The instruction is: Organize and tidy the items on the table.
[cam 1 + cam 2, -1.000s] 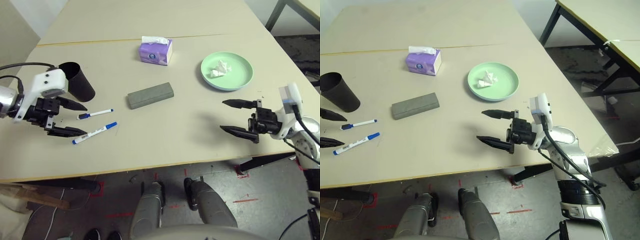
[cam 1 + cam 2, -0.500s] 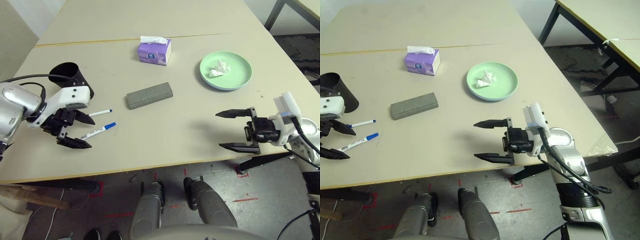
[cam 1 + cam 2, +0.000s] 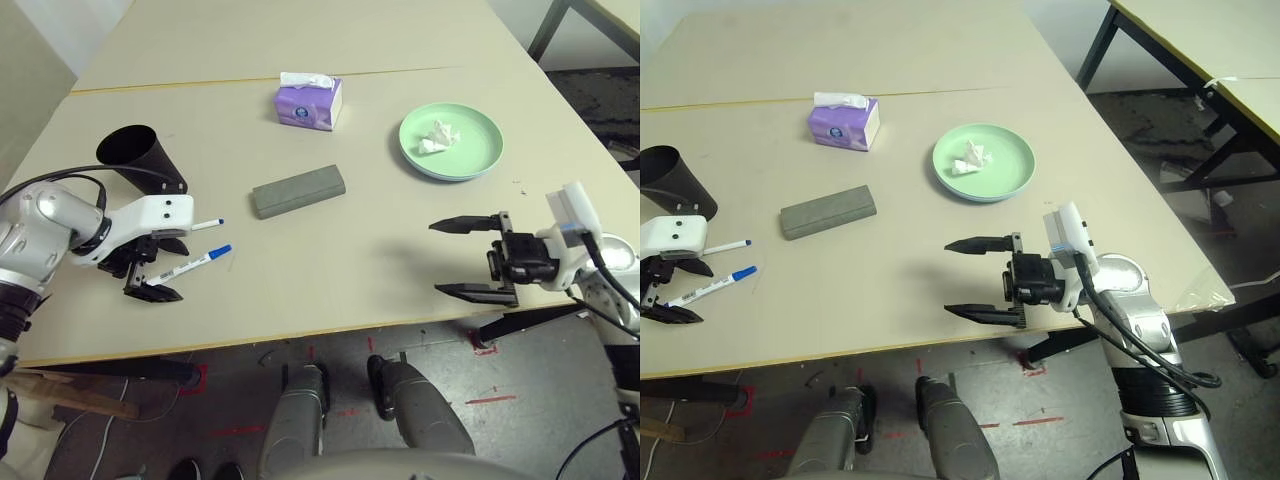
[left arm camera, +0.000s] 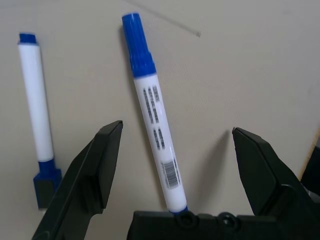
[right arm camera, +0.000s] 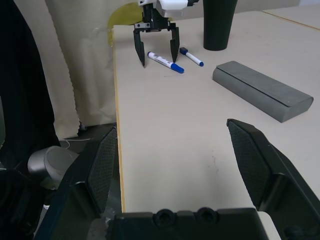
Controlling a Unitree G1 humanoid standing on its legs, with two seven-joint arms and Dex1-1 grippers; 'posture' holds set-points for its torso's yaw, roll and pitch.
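My left gripper (image 3: 160, 270) stands open at the table's left front, its jaws straddling the tail end of a white blue-capped marker (image 4: 152, 112) without touching it. A second marker (image 3: 200, 226) lies just beyond. Behind them stands the black tapered cup (image 3: 140, 155). In the middle of the table lies the grey glasses case (image 3: 299, 190). At the right rear, a crumpled white tissue (image 3: 438, 137) rests in the green plate (image 3: 480, 160), which shows a light-blue edge underneath. My right gripper (image 3: 438, 258) hovers open and holding nothing near the front right edge.
A purple tissue box (image 3: 310, 100) stands at the back centre, just before the yellowish seam (image 3: 200, 82). The table's front edge (image 3: 300, 335) runs close under both grippers. Another table's dark legs (image 3: 1110, 40) stand to the far right.
My left gripper has swung toward the table's front and turned down over the nearer marker, which now lies between its jaws. The right gripper drew back slightly toward the front edge.
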